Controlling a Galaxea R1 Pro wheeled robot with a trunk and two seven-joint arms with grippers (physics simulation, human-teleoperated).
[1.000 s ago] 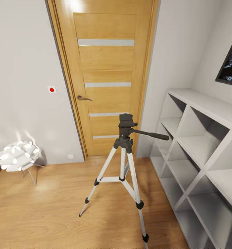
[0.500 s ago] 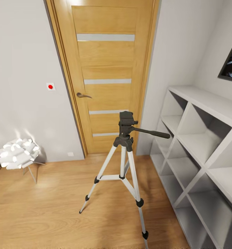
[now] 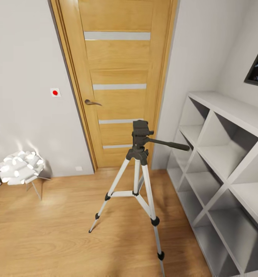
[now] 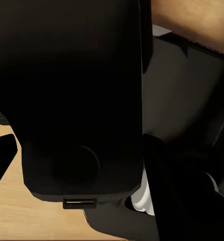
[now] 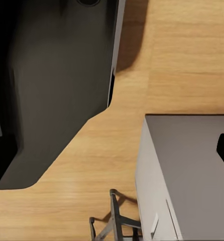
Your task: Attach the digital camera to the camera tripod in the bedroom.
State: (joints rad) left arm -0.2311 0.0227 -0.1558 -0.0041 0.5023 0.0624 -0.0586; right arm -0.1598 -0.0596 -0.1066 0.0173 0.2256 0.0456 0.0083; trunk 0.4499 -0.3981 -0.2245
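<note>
Head view: tripod [image 3: 138,173] by door [image 3: 117,80], head bare. My left pincer holds the camera; I can't tell the right pincer's state. Risk: driving closer, my base clips a splayed leg, topples it.

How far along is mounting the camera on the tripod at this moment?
Done: the robot faces the camera tripod, which stands on the wood floor before the oak door, beside the white cube shelf. In hand: the camera; the left wrist view shows its black body close up in the left gripper. Left: the tripod's head is bare, so attachment remains.
</note>
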